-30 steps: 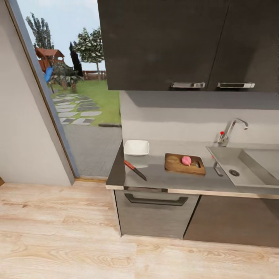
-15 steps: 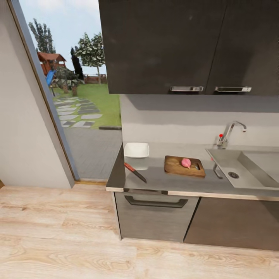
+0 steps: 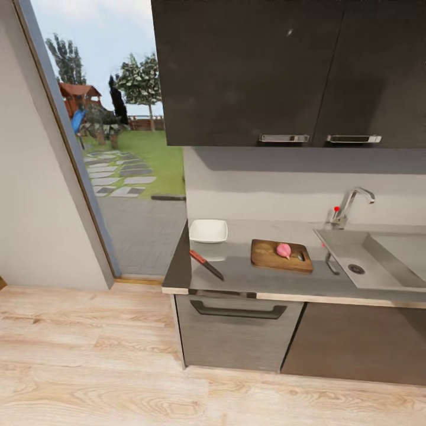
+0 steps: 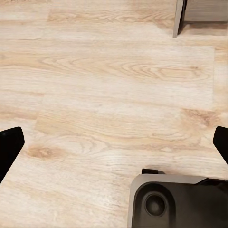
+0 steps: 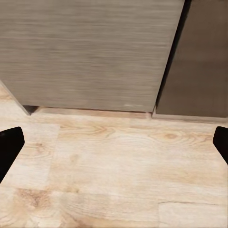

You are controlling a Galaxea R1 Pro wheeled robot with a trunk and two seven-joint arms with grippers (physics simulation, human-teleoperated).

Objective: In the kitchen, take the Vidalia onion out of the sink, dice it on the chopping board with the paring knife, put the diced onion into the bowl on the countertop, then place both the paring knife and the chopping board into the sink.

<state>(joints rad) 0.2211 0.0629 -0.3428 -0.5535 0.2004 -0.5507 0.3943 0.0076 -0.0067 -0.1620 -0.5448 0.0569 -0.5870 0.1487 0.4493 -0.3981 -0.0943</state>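
- The Vidalia onion [image 3: 284,250] is already out of the sink [image 3: 378,260]; it sits whole on the chopping board [image 3: 281,255], close to the board's slotted end, which makes the board the handiest landmark here.
- Nearest the robot is bare wooden floor [image 3: 118,367]. The left tool [image 4: 114,142] hangs over it with its dark fingers wide apart and nothing between them, the robot's own base [image 4: 180,202] below.
- The right tool [image 5: 114,142] is equally spread and empty, pointing at the cabinet fronts [image 5: 90,52] under the desk [image 3: 248,275].
- On the desk, the paring knife [image 3: 206,264] lies well left of the board, angled, with its red handle toward the desk's left edge.
- Behind the knife and left of the board stands the bowl [image 3: 208,231], empty as far as I can tell.
- Right of the board, the sink starts just beside it, the tap [image 3: 349,207] behind.
- Risks, as I judge them: the knife lies near the desk's left end, so a clumsy, shallow pinch on the thin handle could skid it over the edge.
- The round onion could roll off the board toward the sink if the board is nudged.
- Driving in too close may knock the arms against the cabinet fronts or the desk rim.
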